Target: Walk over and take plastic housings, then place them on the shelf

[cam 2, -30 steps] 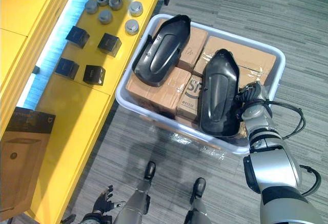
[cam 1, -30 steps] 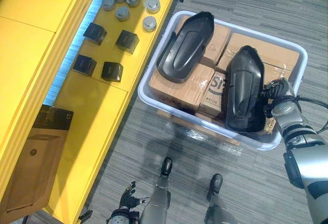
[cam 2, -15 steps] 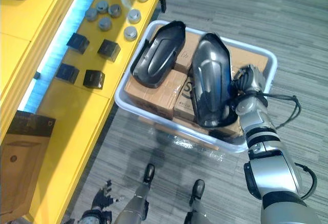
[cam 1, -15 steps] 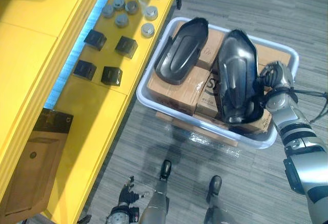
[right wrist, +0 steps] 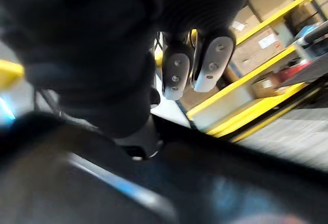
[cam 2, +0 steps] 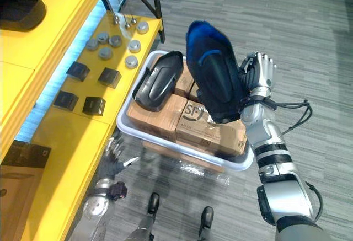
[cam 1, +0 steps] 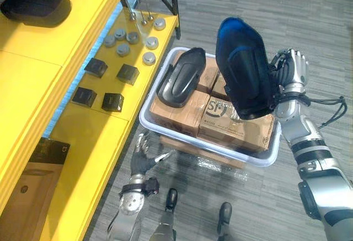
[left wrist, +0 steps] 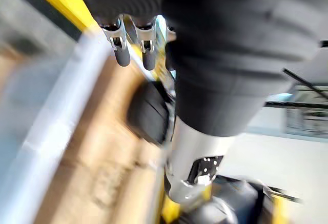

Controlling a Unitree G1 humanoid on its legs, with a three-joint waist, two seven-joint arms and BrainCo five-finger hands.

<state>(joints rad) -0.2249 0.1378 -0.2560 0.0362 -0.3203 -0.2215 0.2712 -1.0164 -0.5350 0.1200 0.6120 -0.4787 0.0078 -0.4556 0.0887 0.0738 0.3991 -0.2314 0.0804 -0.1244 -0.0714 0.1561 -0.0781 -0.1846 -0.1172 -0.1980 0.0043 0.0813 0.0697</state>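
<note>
Left eye view: we see the yellow shelf (cam 1: 33,81), then the white tote (cam 1: 144,118) of cardboard boxes (cam 1: 234,128) beside it. One black plastic housing (cam 1: 242,70) hangs above the tote, pinched at its edge by our right hand (cam 1: 291,73); a second housing (cam 1: 181,78) lies on the boxes. Our left hand (cam 1: 142,154) hangs low, fingers spread, empty. So thin a pinch could let the long shell swing or slip in transit.
</note>
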